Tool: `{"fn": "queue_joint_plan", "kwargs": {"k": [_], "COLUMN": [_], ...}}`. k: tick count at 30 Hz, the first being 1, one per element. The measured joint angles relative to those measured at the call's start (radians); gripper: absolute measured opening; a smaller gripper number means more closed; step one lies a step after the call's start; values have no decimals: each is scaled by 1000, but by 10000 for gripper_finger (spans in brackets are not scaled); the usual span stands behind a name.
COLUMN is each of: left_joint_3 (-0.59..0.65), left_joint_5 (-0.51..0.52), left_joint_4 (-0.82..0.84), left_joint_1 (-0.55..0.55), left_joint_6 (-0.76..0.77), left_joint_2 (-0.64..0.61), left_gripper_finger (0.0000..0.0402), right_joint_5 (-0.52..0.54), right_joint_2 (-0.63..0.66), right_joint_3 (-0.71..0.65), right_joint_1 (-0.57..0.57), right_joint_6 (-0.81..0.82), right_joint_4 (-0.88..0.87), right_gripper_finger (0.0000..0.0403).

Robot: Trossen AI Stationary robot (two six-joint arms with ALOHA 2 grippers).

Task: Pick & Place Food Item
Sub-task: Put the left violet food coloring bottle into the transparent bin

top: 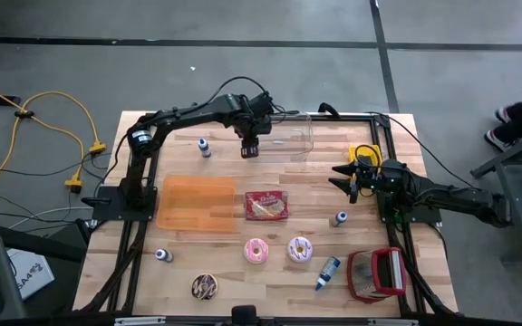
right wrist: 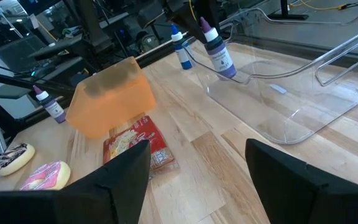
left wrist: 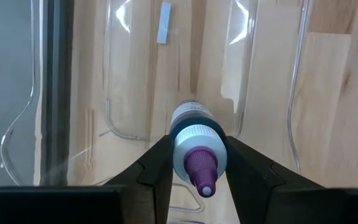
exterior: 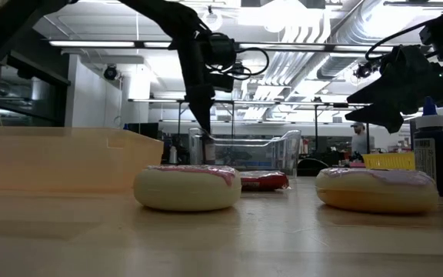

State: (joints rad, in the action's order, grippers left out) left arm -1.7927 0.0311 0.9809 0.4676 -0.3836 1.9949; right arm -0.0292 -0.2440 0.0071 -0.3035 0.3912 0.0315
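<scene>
Wood-plank worktop, concrete floor around. My left claw clamps a purple-capped bottle over the clear plastic bin; right claw spread wide.

table: wood | on it: orange bin, snack packet, pink donut, lavender-iced donut

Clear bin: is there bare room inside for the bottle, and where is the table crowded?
The clear bin is bare beyond the purple-capped bottle in the left gripper. Crowded: the near edge around the pink and lavender-iced donuts, and the snack packet beside the orange bin.
</scene>
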Motion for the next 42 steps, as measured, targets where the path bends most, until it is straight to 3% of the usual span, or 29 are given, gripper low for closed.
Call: {"fn": "queue_joint_plan", "kwargs": {"k": [26, 35, 42], "left_joint_3": [0, 0, 0], "left_joint_5": [-9, -8, -8], "left_joint_4": [33, 32, 32], "left_joint_1": [-6, -6, -6], "left_joint_6": [25, 25, 24], "left_joint_2": [0, 0, 0], "left_gripper_finger": [125, 167, 172], "right_joint_5": [0, 0, 0], "right_joint_2": [0, 0, 0], "right_joint_3": [0, 0, 0], "right_joint_1": [0, 0, 0], "right_joint_6": [0, 0, 0], "right_joint_4": [1, 1, 1], "right_gripper_finger": [250, 250, 250]}}
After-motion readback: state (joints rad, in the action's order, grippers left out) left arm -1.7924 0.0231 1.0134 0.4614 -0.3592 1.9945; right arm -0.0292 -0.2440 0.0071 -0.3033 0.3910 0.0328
